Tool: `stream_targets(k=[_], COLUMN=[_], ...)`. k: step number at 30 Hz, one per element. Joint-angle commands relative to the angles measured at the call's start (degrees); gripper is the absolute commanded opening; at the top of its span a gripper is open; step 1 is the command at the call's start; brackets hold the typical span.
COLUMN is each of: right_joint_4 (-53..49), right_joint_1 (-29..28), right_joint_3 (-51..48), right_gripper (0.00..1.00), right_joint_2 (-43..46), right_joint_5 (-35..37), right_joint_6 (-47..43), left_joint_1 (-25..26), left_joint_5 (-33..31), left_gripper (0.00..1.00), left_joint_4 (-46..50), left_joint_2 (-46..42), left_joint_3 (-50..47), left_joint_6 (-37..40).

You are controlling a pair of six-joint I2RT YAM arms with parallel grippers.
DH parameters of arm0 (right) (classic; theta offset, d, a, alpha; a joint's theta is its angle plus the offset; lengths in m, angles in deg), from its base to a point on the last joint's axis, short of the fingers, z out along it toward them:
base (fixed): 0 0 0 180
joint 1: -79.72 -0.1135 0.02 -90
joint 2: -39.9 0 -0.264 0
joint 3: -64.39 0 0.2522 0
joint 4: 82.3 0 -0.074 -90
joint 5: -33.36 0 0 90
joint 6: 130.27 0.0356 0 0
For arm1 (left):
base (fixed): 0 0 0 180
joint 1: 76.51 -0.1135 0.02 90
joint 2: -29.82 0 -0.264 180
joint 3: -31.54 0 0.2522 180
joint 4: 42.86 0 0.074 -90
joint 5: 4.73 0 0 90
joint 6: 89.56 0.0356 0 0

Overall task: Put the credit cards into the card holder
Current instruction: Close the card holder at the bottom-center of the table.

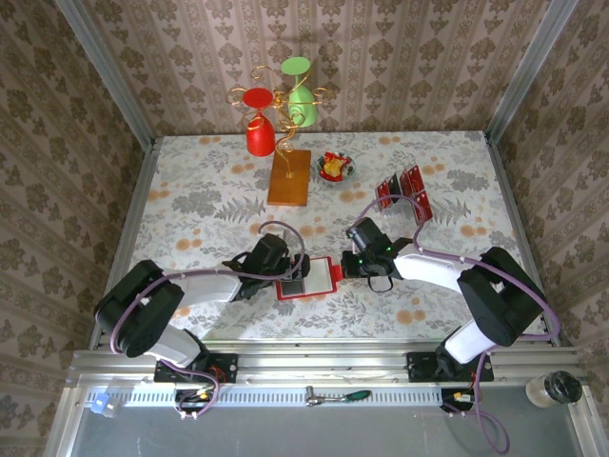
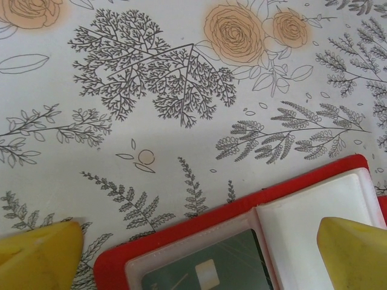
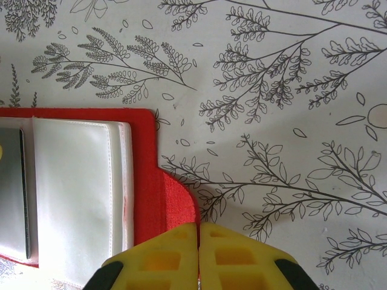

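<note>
From above, we see the holder (image 1: 314, 279) open on the table (image 1: 190, 190), between the left claw (image 1: 291, 278) and the right claw (image 1: 343, 268). The cards (image 1: 405, 193) sit well apart, back right.

At the left wrist, our left claw (image 2: 199, 254) spreads wide over the holder (image 2: 181, 235), which has a dark card (image 2: 205, 272) sleeved inside.

At the right wrist, our right claw (image 3: 198, 254) is pinched tight on the holder's (image 3: 151, 181) red tab.
</note>
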Motion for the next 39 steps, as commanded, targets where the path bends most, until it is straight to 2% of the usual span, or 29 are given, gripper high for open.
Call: stream_targets(k=[1,8,14,23,34,39], right_joint_4=[0.55,1.25,1.76,2.25,2.62,2.22], right_joint_1=[0.02,0.06,0.06,0.06,0.04,0.15], right_joint_3=[-0.89,-1.13,-1.30,-1.30,-0.95,-0.86], right_gripper=[0.07,0.06,0.06,0.06,0.07,0.16], right_joint_2=[-0.51,-1.01,-1.27,-1.41,-1.03,-0.60], right_joint_5=[-1.17,-1.51,-1.95,-2.44,-3.10,-2.93], right_joint_6=[1.13,1.65,2.10,2.77,3.61,3.77], left_joint_1=[1.23,1.20,1.26,4.11,7.83,8.69], left_joint_5=[3.01,4.67,6.71,8.71,6.76,5.96], left_gripper=[1.00,1.00,1.00,1.00,1.00,1.00], left_joint_4=[-0.75,-0.92,-5.17,-13.55,-17.99,-19.79], left_joint_2=[-1.67,-5.63,-8.11,-2.92,0.07,1.80], left_joint_3=[-0.12,-0.85,-1.65,-0.18,2.04,1.37], left_joint_6=[-2.10,-3.34,-6.12,-10.72,-13.42,-14.79])
